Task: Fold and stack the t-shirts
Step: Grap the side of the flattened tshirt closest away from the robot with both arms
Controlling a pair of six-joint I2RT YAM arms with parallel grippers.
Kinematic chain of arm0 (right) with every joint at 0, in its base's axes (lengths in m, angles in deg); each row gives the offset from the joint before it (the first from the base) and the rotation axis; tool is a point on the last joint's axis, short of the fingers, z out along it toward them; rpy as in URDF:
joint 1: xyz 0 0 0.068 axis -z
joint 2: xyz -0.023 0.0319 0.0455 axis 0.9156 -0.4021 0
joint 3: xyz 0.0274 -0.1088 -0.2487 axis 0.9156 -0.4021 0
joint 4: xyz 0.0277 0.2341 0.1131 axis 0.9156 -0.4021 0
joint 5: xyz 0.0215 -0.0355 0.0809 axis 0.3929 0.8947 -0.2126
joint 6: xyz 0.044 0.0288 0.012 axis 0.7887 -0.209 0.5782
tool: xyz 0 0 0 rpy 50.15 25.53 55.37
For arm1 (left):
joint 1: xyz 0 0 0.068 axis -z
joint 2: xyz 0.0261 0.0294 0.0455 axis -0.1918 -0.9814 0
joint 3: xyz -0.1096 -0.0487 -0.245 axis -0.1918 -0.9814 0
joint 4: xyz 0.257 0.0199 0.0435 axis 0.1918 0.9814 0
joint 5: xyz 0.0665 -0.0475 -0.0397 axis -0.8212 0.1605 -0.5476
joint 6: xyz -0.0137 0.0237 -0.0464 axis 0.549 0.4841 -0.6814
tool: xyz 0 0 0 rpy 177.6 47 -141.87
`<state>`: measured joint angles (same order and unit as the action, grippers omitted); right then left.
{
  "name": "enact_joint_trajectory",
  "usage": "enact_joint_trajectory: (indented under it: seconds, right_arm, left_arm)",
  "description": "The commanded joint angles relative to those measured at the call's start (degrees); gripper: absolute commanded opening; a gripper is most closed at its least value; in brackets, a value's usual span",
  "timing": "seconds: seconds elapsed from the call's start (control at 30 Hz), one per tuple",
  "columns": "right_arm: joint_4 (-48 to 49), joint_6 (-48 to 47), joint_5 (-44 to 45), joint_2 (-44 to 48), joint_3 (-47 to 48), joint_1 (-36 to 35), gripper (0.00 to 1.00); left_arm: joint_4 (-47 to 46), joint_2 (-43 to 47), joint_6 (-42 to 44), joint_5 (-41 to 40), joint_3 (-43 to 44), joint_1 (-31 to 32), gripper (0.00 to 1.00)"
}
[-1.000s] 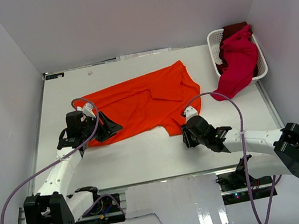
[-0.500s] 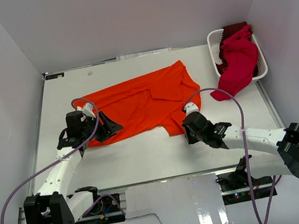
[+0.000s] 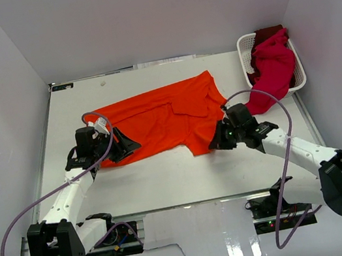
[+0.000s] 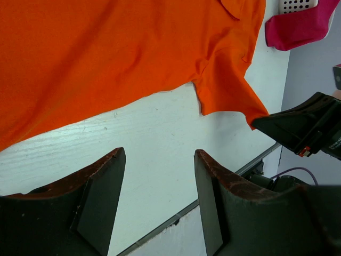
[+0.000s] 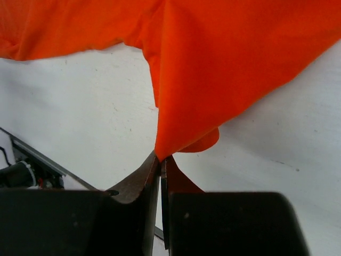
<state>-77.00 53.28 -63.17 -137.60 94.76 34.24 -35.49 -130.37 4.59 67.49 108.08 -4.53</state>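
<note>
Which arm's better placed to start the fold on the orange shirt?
Right. The right gripper is shut on the orange t-shirt at its near corner. The left gripper hangs open over the table beside the hem, holding nothing.

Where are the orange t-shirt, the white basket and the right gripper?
orange t-shirt (image 3: 156, 120), top view, middle of the cloth.
white basket (image 3: 245, 55), top view, left wall.
right gripper (image 5: 160, 159), right wrist view, between the shut fingertips.

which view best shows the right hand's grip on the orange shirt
Right wrist: the right hand is shut on a corner of the orange t-shirt, close. Top view shows it small; left wrist shows only the hand's outside.
</note>
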Motion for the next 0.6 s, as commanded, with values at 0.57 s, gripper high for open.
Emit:
enact_joint_trajectory:
  seconds: [0.57]
  right_arm:
    - [30.1,27.1,-30.8,1.3,-21.1,21.3,0.08]
  left_arm:
    - [0.1,2.4,0.5,-0.9,0.2,0.2,0.65]
